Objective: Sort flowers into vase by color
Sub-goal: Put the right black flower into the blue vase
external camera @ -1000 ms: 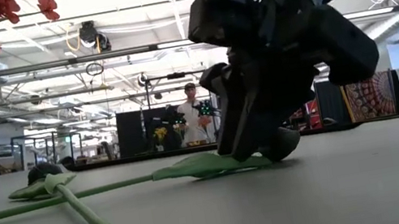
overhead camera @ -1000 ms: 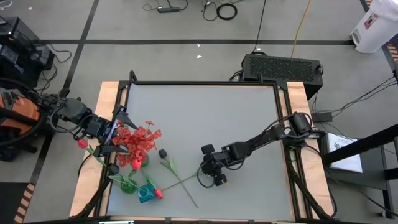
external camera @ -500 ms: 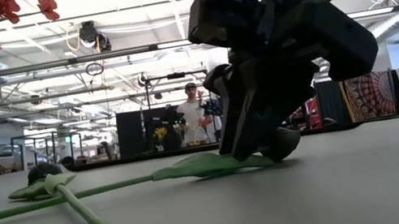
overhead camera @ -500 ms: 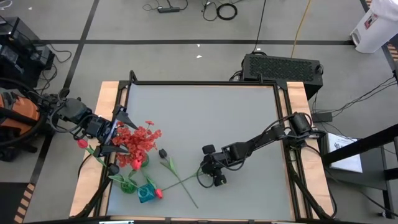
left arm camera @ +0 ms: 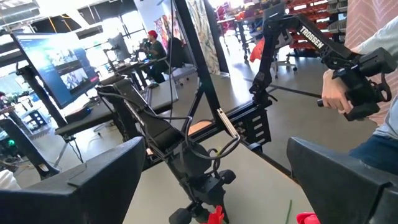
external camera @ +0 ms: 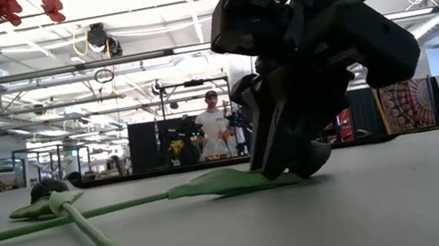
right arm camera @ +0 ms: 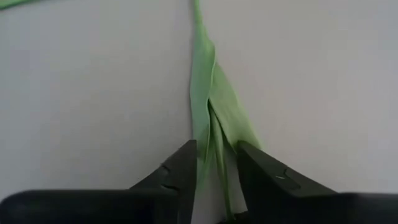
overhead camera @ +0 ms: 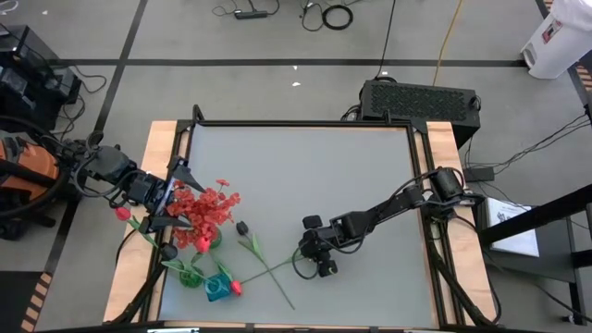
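Observation:
Two flowers lie crossed on the grey table. One has a black bud [overhead camera: 242,227]. The other has a red-pink bud [overhead camera: 237,287], and its stem [overhead camera: 277,268] runs to my right gripper [overhead camera: 312,259]. That gripper slants down, its fingers [right arm camera: 184,169] narrowly open on either side of this stem and its leaf [right arm camera: 211,118]. Frilly red blooms [overhead camera: 208,208] stand in a vase at the left. My left gripper [overhead camera: 176,194] waits wide open beside them. My right gripper comes at the flower's leaf [external camera: 221,182] slanting down from the table's right side, with the fingers along the stem. Its fingertips [external camera: 294,162] rest on the leaf's end, which lies flat on the table. I cannot tell whether the stem is pinched.
A green vase [overhead camera: 191,275] and a teal vase [overhead camera: 218,289] stand near the table's front left. The black-bud flower's stem [external camera: 105,243] crosses the other one toward the near edge. People stand in the room beyond, one holding a control arm [left arm camera: 354,93].
My right gripper has rolled slightly about its own pointing line while staying on the leaf. The flowers lie as before.

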`<action>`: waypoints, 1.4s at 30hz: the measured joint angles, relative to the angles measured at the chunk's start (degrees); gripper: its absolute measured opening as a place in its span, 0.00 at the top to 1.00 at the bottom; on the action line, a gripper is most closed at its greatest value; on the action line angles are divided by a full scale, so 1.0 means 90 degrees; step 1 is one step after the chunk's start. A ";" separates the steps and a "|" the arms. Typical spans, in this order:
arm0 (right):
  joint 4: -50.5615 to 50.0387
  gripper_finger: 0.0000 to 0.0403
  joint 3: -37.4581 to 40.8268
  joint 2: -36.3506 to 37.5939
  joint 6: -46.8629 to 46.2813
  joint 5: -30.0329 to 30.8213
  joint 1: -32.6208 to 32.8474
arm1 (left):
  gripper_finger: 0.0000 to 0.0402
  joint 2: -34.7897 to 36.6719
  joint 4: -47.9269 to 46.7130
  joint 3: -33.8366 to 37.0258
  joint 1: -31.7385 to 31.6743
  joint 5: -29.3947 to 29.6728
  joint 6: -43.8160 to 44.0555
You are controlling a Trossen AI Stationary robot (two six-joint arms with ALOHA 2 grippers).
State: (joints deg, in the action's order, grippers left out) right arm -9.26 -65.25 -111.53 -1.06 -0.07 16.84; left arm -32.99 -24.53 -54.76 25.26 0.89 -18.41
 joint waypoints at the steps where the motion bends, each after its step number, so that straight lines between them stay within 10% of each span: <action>1: -0.0002 0.75 0.0000 0.0000 -0.0002 0.0000 0.0000 | 0.01 0.0002 -0.0002 0.0000 0.0000 0.0000 0.0002; 14: -0.0012 0.98 0.0000 0.0005 0.0012 -0.0001 0.0000 | 0.01 0.0000 0.0000 0.0000 0.0000 0.0000 -0.0001; 42: -0.0856 1.00 -0.0005 0.0744 -0.0042 0.0496 -0.0002 | 0.01 0.0002 -0.0006 -0.0005 0.0000 0.0000 0.0001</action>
State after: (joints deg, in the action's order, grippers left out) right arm -16.96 -65.30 -104.83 -1.44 4.40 16.82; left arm -32.97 -24.59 -54.81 25.26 0.89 -18.40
